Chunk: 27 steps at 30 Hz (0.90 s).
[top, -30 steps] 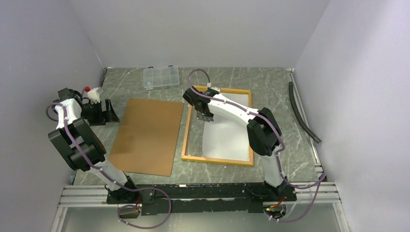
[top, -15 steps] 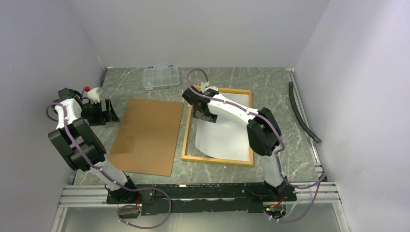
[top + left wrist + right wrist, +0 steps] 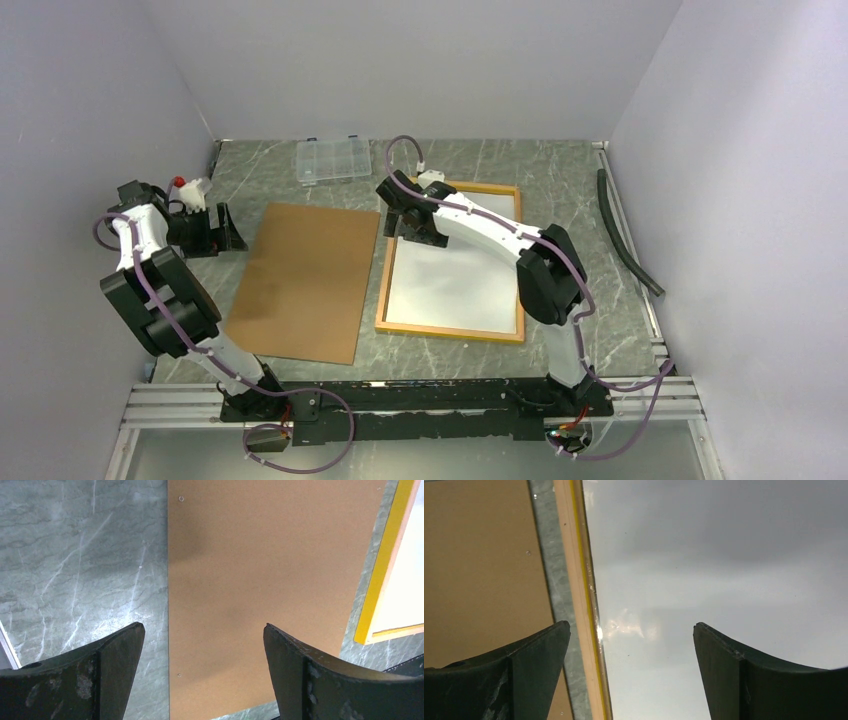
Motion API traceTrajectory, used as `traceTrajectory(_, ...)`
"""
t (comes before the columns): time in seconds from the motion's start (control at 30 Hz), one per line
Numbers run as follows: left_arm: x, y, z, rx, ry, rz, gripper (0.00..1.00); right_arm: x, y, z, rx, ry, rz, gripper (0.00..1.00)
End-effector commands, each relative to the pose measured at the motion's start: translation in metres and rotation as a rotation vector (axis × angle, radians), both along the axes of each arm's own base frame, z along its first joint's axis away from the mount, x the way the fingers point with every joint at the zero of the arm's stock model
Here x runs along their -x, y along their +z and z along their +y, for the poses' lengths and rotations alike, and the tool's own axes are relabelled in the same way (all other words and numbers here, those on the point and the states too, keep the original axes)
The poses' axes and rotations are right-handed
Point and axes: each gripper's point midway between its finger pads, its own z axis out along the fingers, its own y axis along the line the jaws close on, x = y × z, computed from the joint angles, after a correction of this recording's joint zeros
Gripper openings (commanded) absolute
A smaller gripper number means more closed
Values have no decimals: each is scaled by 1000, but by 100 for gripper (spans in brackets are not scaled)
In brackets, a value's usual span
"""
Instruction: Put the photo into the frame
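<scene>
The frame [image 3: 450, 331], with its thin yellow-orange border, lies flat right of the table's middle. The photo [image 3: 455, 285] lies flat inside it, plain white side up, filling the opening. My right gripper [image 3: 417, 232] hovers over the frame's far left corner, open and holding nothing. The right wrist view shows the frame's left rail [image 3: 578, 580] and the white photo [image 3: 724, 580] below the open right gripper [image 3: 631, 650]. My left gripper [image 3: 216, 232] stands open at the far left, empty. In its wrist view the left gripper [image 3: 204, 650] looks down on the board, with the frame [image 3: 384, 565] at the right.
A plain brown backing board [image 3: 305, 280] lies left of the frame and shows as the backing board [image 3: 270, 580] in the left wrist view. A clear plastic compartment box [image 3: 333, 160] sits at the back. A black hose [image 3: 626, 235] runs along the right wall.
My right gripper opened and let go of the photo. The sheet, lifted and curled at its left edge before, dropped flat into the frame. The left arm stayed put.
</scene>
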Motion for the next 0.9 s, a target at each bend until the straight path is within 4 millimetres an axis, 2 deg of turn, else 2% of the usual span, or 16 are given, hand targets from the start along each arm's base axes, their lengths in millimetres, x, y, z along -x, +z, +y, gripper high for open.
traceTrajectory(0.0, -7, 20, -4, 6, -17, -65, 94, -9, 44, 18, -119, 43, -80, 98)
traceTrajectory(0.13, -8, 19, -4, 4, -22, -71, 94, -10, 52, 35, -194, 88, -96, 98)
traceTrajectory(0.27, -4, 12, -7, 15, -44, -54, 94, -5, 47, 66, -295, 161, -67, 98)
traceTrajectory(0.43, 4, -6, -10, 30, -79, -11, 87, 13, 27, 119, -413, 284, 18, 95)
traceTrajectory(0.57, 10, -22, -11, 29, -92, 20, 84, 22, 9, 145, -418, 326, 71, 94)
traceTrajectory(0.67, 12, -36, -6, 8, -80, 42, 79, 29, 0, 155, -437, 330, 107, 94)
traceTrajectory(0.87, 9, -67, 15, -91, -27, 77, 71, 33, -29, 150, -397, 254, 172, 94)
